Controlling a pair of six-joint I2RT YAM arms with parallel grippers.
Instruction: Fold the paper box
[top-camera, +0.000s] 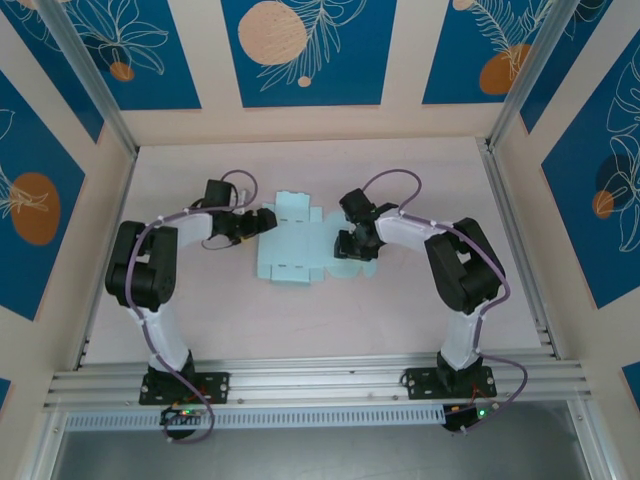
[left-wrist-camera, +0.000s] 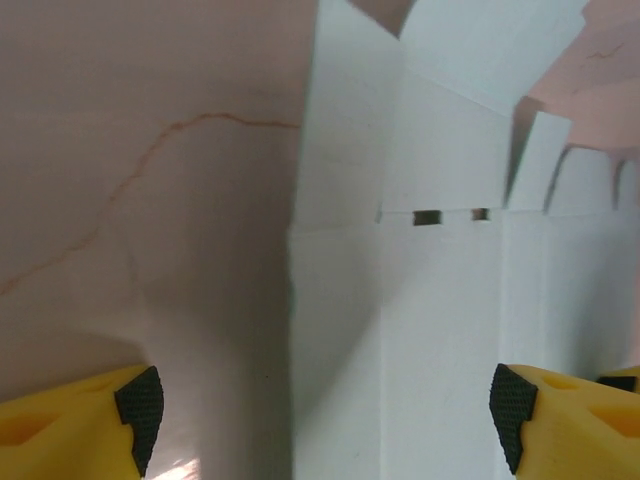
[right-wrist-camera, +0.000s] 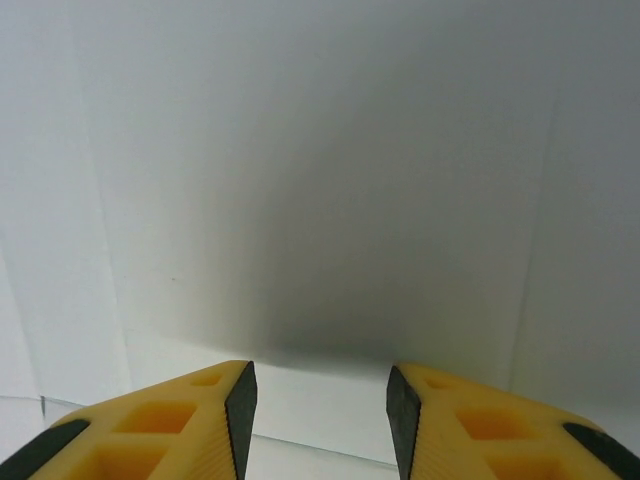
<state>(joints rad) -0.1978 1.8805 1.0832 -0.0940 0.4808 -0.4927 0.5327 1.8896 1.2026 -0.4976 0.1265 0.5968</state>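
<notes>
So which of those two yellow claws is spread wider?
The left gripper: its yellow fingers stand far apart, at the wrist view's edges; the right gripper leaves only a narrow gap.

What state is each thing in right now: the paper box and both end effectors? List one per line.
Paper box: unfolded, a mostly flat sheet.
Left end effector: open wide, straddling the box's edge.
Right end effector: partly open, close against the box's surface.
</notes>
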